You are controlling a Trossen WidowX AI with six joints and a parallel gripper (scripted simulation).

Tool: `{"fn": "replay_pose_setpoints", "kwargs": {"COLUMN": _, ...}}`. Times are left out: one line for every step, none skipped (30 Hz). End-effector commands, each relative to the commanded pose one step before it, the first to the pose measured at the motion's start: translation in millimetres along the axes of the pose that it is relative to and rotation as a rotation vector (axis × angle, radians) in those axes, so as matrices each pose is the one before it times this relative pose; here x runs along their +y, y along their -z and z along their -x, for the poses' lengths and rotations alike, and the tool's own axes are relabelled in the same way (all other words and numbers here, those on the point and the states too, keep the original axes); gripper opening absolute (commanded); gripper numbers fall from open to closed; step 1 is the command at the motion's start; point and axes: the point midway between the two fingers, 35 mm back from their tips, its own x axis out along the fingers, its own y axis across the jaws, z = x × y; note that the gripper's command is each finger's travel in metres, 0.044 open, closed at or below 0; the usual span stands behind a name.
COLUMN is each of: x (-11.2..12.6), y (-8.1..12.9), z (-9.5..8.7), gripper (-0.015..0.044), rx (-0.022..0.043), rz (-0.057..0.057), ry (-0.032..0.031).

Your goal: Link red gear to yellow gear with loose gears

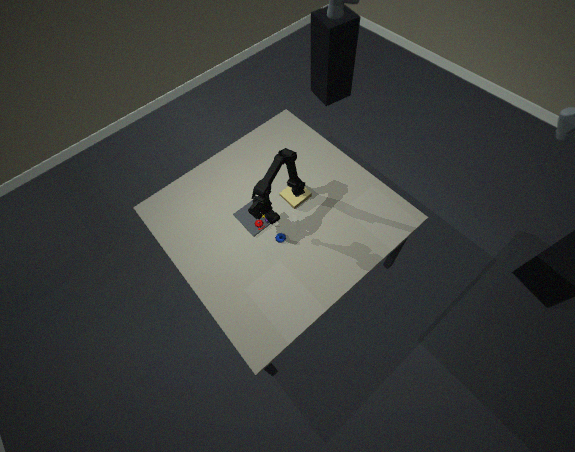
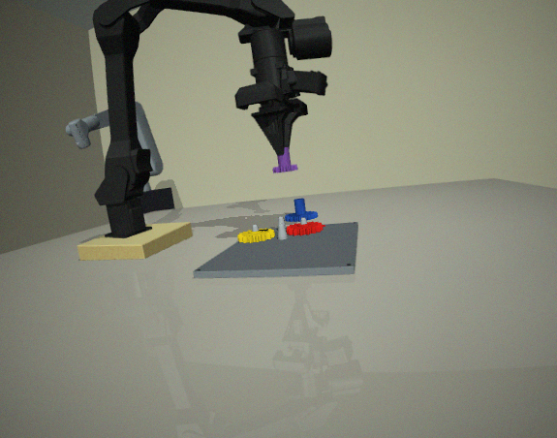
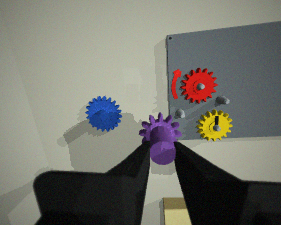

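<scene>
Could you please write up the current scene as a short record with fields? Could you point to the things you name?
claw (image 2: 283, 151) (image 3: 161, 146): shut on the purple gear's stem
purple gear (image 2: 285, 168) (image 3: 160, 131): held in the air
blue gear (image 1: 280, 238) (image 2: 300, 214) (image 3: 104, 114): on the table, off the board
red gear (image 1: 259, 223) (image 2: 304, 229) (image 3: 199, 86): on a peg
yellow gear (image 2: 256, 235) (image 3: 215, 123): on a peg
empty pegs: two (image 3: 179, 114) (image 3: 222, 100)
gear chain: incomplete
</scene>
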Motion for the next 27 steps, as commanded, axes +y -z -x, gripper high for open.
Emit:
{"fn": "replay_pose_setpoints", "kwargs": {"x": -6.78, "y": -1.39, "z": -4.89, "gripper": 0.0000, "rx": 0.00654, "rz": 0.0059, "ry": -0.00024}}
{"fn": "replay_pose_setpoints", "kwargs": {"x": -2.00, "y": -0.75, "z": -0.81, "gripper": 0.0000, "rx": -0.00006, "rz": 0.0004, "ry": 0.00022}}
{"fn": "replay_pose_setpoints", "kwargs": {"x": -2.01, "y": -0.73, "z": -0.80, "gripper": 0.0000, "rx": -0.00006, "rz": 0.0004, "ry": 0.00023}}
{"fn": "replay_pose_setpoints", "kwargs": {"x": -2.01, "y": -0.72, "z": -0.80, "gripper": 0.0000, "rx": -0.00006, "rz": 0.0004, "ry": 0.00023}}
{"fn": "replay_pose_setpoints", "kwargs": {"x": -2.02, "y": -0.70, "z": -0.80, "gripper": 0.0000, "rx": -0.00006, "rz": 0.0004, "ry": 0.00023}}
{"fn": "replay_pose_setpoints", "kwargs": {"x": -2.03, "y": -0.68, "z": -0.80, "gripper": 0.0000, "rx": -0.00006, "rz": 0.0004, "ry": 0.00023}}
{"fn": "replay_pose_setpoints", "kwargs": {"x": -2.04, "y": -0.66, "z": -0.80, "gripper": 0.0000, "rx": -0.00006, "rz": 0.0004, "ry": 0.00024}}
{"fn": "replay_pose_setpoints", "kwargs": {"x": -2.04, "y": -0.64, "z": -0.80, "gripper": 0.0000, "rx": -0.00006, "rz": 0.0004, "ry": 0.00024}}
{"fn": "replay_pose_setpoints", "kwargs": {"x": -2.05, "y": -0.63, "z": -0.80, "gripper": 0.0000, "rx": -0.00006, "rz": 0.0004, "ry": 0.00024}}
{"fn": "replay_pose_setpoints", "kwargs": {"x": -2.06, "y": -0.61, "z": -0.80, "gripper": 0.0000, "rx": -0.00006, "rz": 0.0004, "ry": 0.00025}}
{"fn": "replay_pose_setpoints", "kwargs": {"x": -2.06, "y": -0.59, "z": -0.80, "gripper": 0.0000, "rx": -0.00006, "rz": 0.0004, "ry": 0.00025}}
{"fn": "replay_pose_setpoints", "kwargs": {"x": -2.07, "y": -0.57, "z": -0.80, "gripper": 0.0000, "rx": -0.00006, "rz": 0.0004, "ry": 0.00025}}
{"fn": "replay_pose_setpoints", "kwargs": {"x": -2.07, "y": -0.56, "z": -0.80, "gripper": 0.0000, "rx": -0.00006, "rz": 0.0004, "ry": 0.00025}}
{"fn": "replay_pose_setpoints", "kwargs": {"x": -2.08, "y": -0.54, "z": -0.80, "gripper": 0.0000, "rx": -0.00006, "rz": 0.0004, "ry": 0.00026}}
{"fn": "replay_pose_setpoints", "kwargs": {"x": -2.09, "y": -0.52, "z": -0.80, "gripper": 0.0000, "rx": -0.00006, "rz": 0.0004, "ry": 0.00026}}
{"fn": "replay_pose_setpoints", "kwargs": {"x": -2.09, "y": -0.50, "z": -0.80, "gripper": 0.0000, "rx": -0.00006, "rz": 0.0004, "ry": 0.00026}}
{"fn": "replay_pose_setpoints", "kwargs": {"x": -2.10, "y": -0.48, "z": -0.80, "gripper": 0.0000, "rx": -0.00006, "rz": 0.0004, "ry": 0.00026}}
{"fn": "replay_pose_setpoints", "kwargs": {"x": -2.10, "y": -0.46, "z": -0.80, "gripper": 0.0000, "rx": -0.00006, "rz": 0.0004, "ry": 0.00027}}
{"fn": "replay_pose_setpoints", "kwargs": {"x": -2.11, "y": -0.45, "z": -0.80, "gripper": 0.0000, "rx": -0.00006, "rz": 0.0004, "ry": 0.00027}}
{"fn": "replay_pose_setpoints", "kwargs": {"x": -2.11, "y": -0.43, "z": -0.80, "gripper": 0.0000, "rx": -0.00006, "rz": 0.0004, "ry": 0.00027}}
{"fn": "replay_pose_setpoints", "kwargs": {"x": -2.12, "y": -0.41, "z": -0.80, "gripper": 0.0000, "rx": -0.00005, "rz": 0.0004, "ry": 0.00028}}
{"fn": "replay_pose_setpoints", "kwargs": {"x": -2.12, "y": -0.39, "z": -0.80, "gripper": 0.0000, "rx": -0.00005, "rz": 0.0004, "ry": 0.00028}}
{"fn": "replay_pose_setpoints", "kwargs": {"x": -2.12, "y": -0.37, "z": -0.80, "gripper": 0.0000, "rx": -0.00005, "rz": 0.0004, "ry": 0.00028}}
{"fn": "replay_pose_setpoints", "kwargs": {"x": -2.13, "y": -0.35, "z": -0.80, "gripper": 0.0000, "rx": -0.00005, "rz": 0.0004, "ry": 0.00028}}
{"fn": "replay_pose_setpoints", "kwargs": {"x": -2.13, "y": -0.34, "z": -0.80, "gripper": 0.0000, "rx": -0.00005, "rz": 0.0004, "ry": 0.00029}}
{"fn": "replay_pose_setpoints", "kwargs": {"x": -2.14, "y": -0.32, "z": -0.80, "gripper": 0.0000, "rx": -0.00005, "rz": 0.0004, "ry": 0.00029}}
{"fn": "replay_pose_setpoints", "kwargs": {"x": -2.14, "y": -0.30, "z": -0.79, "gripper": 0.0000, "rx": -0.00005, "rz": 0.0004, "ry": 0.00029}}
